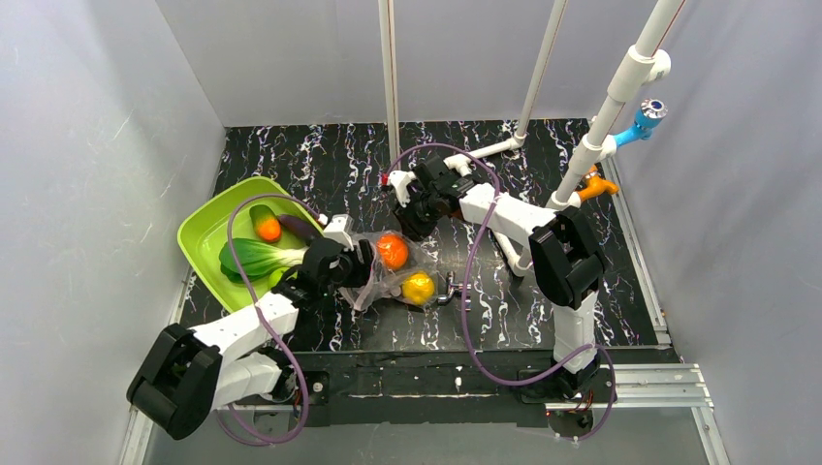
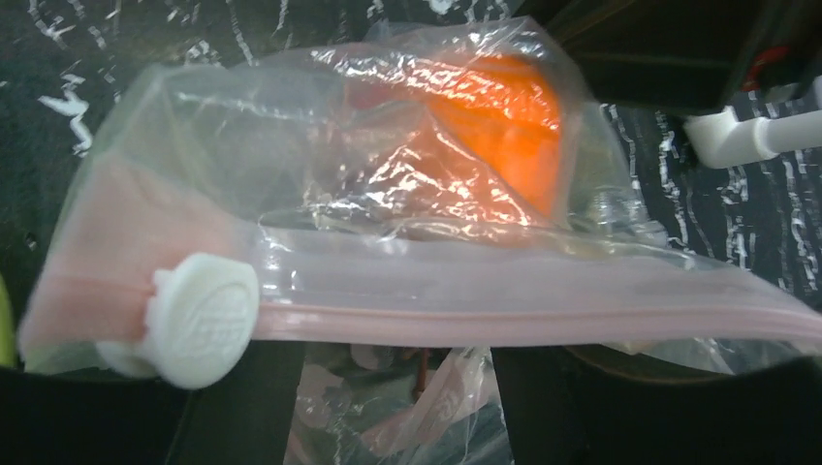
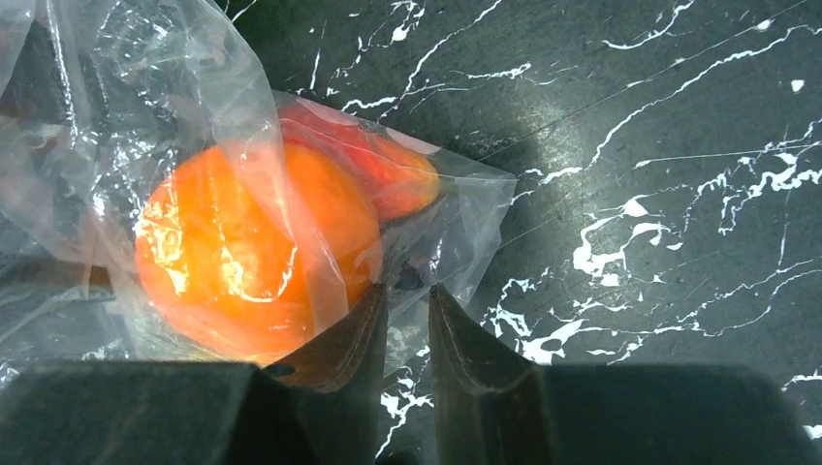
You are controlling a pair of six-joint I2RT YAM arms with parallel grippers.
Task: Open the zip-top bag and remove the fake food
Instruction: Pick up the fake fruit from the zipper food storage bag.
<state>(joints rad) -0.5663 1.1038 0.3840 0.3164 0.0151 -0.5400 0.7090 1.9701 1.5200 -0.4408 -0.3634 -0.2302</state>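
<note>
**A:** Bag (image 1: 380, 283) lies mid-table (image 1: 543, 300), between the two arms. Orange (image 3: 242, 252), red piece (image 3: 393, 172) and lemon (image 1: 418, 288) are inside. Left end effector (image 2: 393, 387): jaws well apart, film bunched in the gap, no firm hold that I can see. Slider (image 2: 204, 320) sits beside one finger, and the zip strip (image 2: 533, 302) looks sealed from there on.

**B:** Right side?

**A:** Right end effector (image 3: 407, 295) is nearly closed at the bag edge beside the orange. There is a thin gap with film in it. Can't tell if it's pinched.

**B:** Risks?

**A:** With a weak right pinch the film slips, and the whole bag drags when the slider is pulled. The left may clamp both walls together and keep the mouth shut. Closing wide of the film would catch the orange instead.
</note>
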